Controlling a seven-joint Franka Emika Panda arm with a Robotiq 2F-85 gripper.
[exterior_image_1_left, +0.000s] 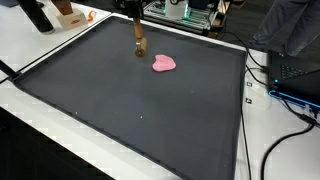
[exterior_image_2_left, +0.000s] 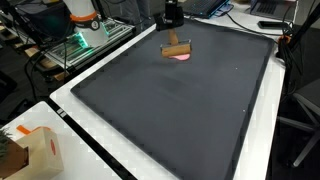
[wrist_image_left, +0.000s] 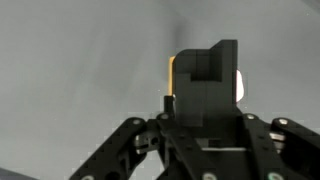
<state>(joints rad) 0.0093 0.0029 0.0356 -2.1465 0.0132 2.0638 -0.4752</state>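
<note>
My gripper (exterior_image_1_left: 133, 20) hangs over the far side of a dark mat (exterior_image_1_left: 120, 110) and is shut on a brown wooden piece (exterior_image_1_left: 138, 42), which hangs down with its lower end near the mat. It shows in both exterior views; the gripper (exterior_image_2_left: 172, 28) holds the wooden piece (exterior_image_2_left: 177, 49) just behind a flat pink object (exterior_image_2_left: 182, 58). That pink object (exterior_image_1_left: 164, 64) lies on the mat a short way beside the piece. In the wrist view the dark fingers (wrist_image_left: 205, 75) are closed, with a yellowish edge of the piece (wrist_image_left: 171, 75) showing beside them.
The mat (exterior_image_2_left: 180, 110) covers a white table. A cardboard box (exterior_image_2_left: 25, 150) stands at a near corner. Electronics with green lights (exterior_image_2_left: 85, 40) sit beyond the mat's edge. Cables (exterior_image_1_left: 285, 95) run along one side, and an orange-and-white item (exterior_image_1_left: 70, 14) stands at the far end.
</note>
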